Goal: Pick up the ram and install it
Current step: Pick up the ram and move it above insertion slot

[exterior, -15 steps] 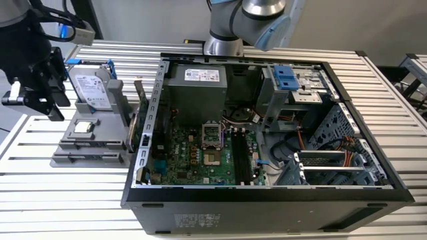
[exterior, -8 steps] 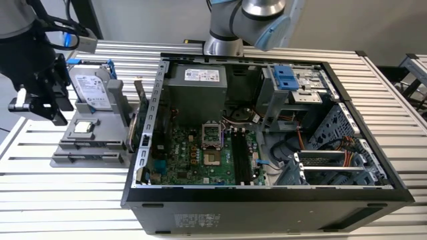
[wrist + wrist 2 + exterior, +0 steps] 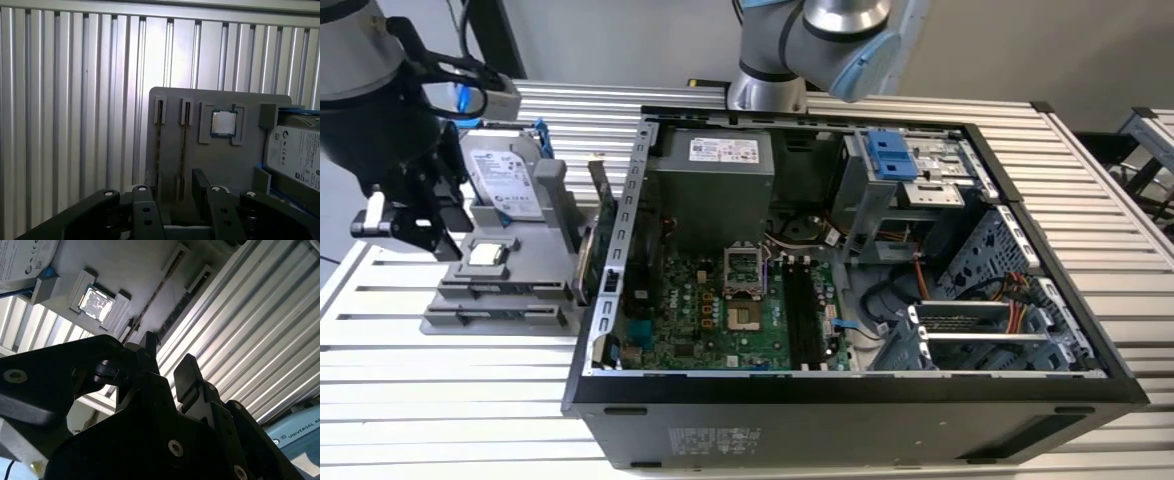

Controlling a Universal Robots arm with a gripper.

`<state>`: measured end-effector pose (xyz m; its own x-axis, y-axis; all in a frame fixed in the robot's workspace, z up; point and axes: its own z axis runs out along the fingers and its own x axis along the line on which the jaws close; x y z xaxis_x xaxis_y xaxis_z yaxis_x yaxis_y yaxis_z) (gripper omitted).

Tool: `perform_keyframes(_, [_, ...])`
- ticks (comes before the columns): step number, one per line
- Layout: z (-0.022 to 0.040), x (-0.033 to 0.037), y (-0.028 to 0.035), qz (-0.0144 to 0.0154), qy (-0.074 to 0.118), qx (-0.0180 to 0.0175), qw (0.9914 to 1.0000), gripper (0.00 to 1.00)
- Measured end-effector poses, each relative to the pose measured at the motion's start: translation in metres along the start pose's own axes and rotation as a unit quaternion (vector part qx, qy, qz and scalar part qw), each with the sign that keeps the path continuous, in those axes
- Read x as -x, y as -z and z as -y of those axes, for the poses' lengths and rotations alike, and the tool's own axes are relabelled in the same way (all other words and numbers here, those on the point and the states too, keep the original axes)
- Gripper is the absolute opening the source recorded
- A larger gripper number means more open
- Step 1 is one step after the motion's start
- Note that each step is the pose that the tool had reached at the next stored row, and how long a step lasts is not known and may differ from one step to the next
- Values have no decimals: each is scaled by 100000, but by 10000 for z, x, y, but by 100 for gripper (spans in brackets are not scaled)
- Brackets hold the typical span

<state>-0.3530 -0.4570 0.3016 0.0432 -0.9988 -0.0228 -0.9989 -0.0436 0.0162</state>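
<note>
my gripper [image 3: 172, 182] hangs released, holding nothing. the ram [image 3: 182, 145] stands on edge in the grey holder [image 3: 220, 165], just beneath me. i'd centre across its thin edge, descend square, then pinch the flat faces.

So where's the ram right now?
In the first wrist view, the ram stands on edge in a narrow slot of the grey holder, beside the CPU chip; the holder sits on the exterior view's left, outside the computer case.
</note>
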Motion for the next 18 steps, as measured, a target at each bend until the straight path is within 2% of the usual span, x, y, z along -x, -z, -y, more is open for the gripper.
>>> perform_keyframes(18, [4,-48,-327,2,-32,-3,100000,100])
